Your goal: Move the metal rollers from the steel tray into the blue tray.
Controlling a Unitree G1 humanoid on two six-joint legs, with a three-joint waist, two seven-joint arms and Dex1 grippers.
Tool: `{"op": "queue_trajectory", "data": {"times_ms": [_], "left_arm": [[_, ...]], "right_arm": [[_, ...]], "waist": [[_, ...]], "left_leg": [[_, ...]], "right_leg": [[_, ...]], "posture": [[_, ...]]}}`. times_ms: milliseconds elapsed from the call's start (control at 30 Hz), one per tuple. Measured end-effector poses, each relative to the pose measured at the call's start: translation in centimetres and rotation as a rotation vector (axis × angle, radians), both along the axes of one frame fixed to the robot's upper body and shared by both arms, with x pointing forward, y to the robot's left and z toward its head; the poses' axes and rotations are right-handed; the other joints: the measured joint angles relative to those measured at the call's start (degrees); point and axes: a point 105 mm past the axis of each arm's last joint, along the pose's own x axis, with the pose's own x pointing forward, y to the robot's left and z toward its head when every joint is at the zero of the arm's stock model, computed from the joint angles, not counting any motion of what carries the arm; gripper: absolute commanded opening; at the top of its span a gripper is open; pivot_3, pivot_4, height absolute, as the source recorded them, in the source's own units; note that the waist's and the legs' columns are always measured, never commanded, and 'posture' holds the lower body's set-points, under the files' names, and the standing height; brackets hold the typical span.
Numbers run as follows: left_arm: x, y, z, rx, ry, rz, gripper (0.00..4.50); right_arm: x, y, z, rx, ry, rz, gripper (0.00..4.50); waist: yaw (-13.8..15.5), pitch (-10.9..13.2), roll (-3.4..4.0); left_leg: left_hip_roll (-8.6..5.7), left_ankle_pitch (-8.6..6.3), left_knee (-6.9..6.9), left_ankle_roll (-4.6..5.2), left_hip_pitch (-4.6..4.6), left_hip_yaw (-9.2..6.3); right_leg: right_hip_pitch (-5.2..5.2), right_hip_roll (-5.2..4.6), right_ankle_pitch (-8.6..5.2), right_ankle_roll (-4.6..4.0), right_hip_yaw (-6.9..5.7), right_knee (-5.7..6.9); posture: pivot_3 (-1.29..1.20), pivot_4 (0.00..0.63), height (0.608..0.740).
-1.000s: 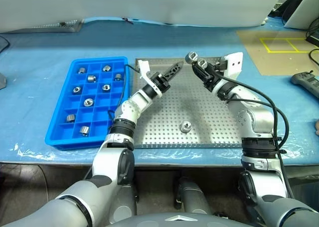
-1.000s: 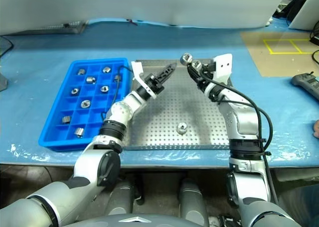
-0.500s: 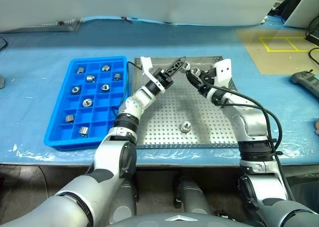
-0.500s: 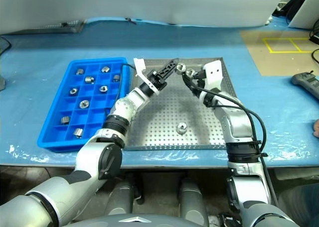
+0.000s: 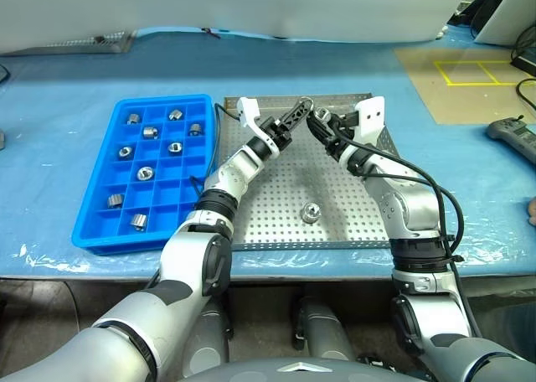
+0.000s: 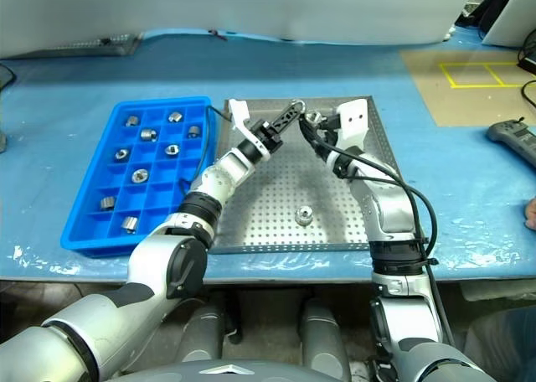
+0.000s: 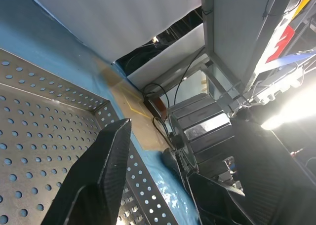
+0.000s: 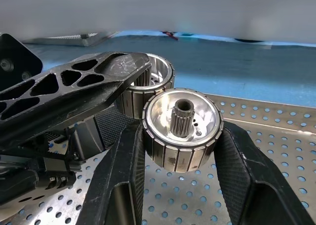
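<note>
Above the far part of the steel tray [image 5: 335, 199], the right end effector [image 8: 180, 136] pinches a roller [image 8: 181, 128], with a second roller [image 8: 148, 82] just behind it at the spread left end effector [image 5: 301, 110]. If the right lets go before the left closes, a roller could fall and roll. One roller [image 5: 311, 213] lies on the steel tray; the blue tray [image 5: 100, 231] holds several.

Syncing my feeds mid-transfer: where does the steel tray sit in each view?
Left eye: steel tray centre, right of the blue tray.
Right eye: the same place.
Left wrist: its perforated floor and corner.
Right wrist: its perforated floor, far rim.
Shared landmark: blue table cover.
</note>
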Motion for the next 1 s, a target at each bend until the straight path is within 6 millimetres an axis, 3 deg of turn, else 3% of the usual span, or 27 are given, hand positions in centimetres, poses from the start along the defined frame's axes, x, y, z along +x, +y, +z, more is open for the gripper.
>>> {"op": "queue_trajectory", "data": {"times_ms": [133, 233, 367, 733, 800, 833, 900, 967, 1000], "left_arm": [[0.0, 0.0, 0.0, -0.019, 0.010, -0.005, 3.23], [0.0, 0.2, 0.3, -0.059, 0.025, -0.016, 2.61], [0.0, 0.3, 0.9, -0.138, 0.046, -0.046, 1.37], [0.3, 0.2, 0.6, -0.160, 0.117, -0.038, 1.37], [0.9, 0.7, 0.9, -0.217, 0.170, -0.008, 1.37], [1.5, 1.0, 1.6, -0.274, 0.204, 0.015, 1.37], [2.8, 1.8, 3.8, -0.422, 0.279, 0.070, 1.37], [4.6, 6.6, 4.3, -0.639, 0.349, 0.235, 1.37], [5.3, 10.3, 4.0, -0.705, 0.359, 0.338, 1.37]], "right_arm": [[0.0, 0.1, 0.0, 0.001, -0.001, 0.003, 1.61], [-0.1, 0.3, 0.0, -0.002, 0.000, 0.012, 1.61], [-0.1, 0.4, -0.1, -0.006, 0.001, 0.017, 1.61], [0.1, 0.3, -0.2, -0.013, 0.004, 0.005, 1.61], [0.7, 0.6, 0.3, 0.089, 0.018, -0.001, 1.61], [1.2, 1.0, 1.1, 0.221, 0.029, -0.003, 1.61], [2.4, 0.8, 4.8, 0.577, 0.016, 0.002, 1.61], [2.2, -4.1, 10.6, 0.891, -0.150, -0.041, 1.61], [1.4, -7.4, 12.8, 0.994, -0.247, -0.080, 1.61]], "waist": [[-0.01, 0.00, 0.00], [0.00, 0.00, 0.00], [-0.01, 0.00, 0.00], [0.05, 0.00, 0.00], [-0.02, 0.01, -0.01], [-0.16, 0.08, -0.03], [-0.12, 0.40, 0.17], [0.10, 0.41, 0.23], [0.23, 0.34, 0.09]], "left_leg": [[0.00, 0.00, 0.00, 0.00, 0.00, 0.00], [0.00, 0.00, 0.00, 0.00, 0.00, 0.00], [0.00, 0.00, 0.00, 0.00, 0.00, 0.00], [0.00, 0.00, 0.01, 0.00, 0.00, 0.00], [0.00, 0.00, 0.05, 0.00, 0.00, 0.00], [0.03, 0.01, 0.13, -0.01, -0.10, 0.01], [0.02, 0.01, 0.19, -0.01, -0.21, 0.02], [0.00, 0.01, 0.18, -0.01, -0.02, 0.02], [0.04, -0.01, 0.08, -0.01, 0.13, 0.01]], "right_leg": [[0.00, 0.00, 0.00, 0.00, 0.00, 0.00], [0.00, 0.00, 0.00, 0.00, 0.00, 0.00], [0.00, 0.00, 0.00, 0.00, 0.00, 0.01], [0.00, 0.00, 0.00, 0.00, 0.00, 0.01], [-0.02, 0.00, 0.00, -0.01, 0.00, 0.07], [-0.18, 0.00, 0.03, -0.04, 0.01, 0.19], [-0.34, -0.01, 0.14, -0.20, 0.00, 0.23], [-0.09, -0.03, 0.13, -0.19, -0.04, 0.15], [0.10, 0.03, 0.11, -0.16, -0.07, -0.01]], "posture": [[-0.33, 0.150, 0.740], [-0.34, 0.150, 0.740], [-0.34, 0.150, 0.740], [-0.29, 0.150, 0.740], [-0.28, 0.150, 0.740], [-0.28, 0.150, 0.740], [-0.27, 0.150, 0.740], [-0.26, 0.150, 0.740], [-0.26, 0.150, 0.740]]}}
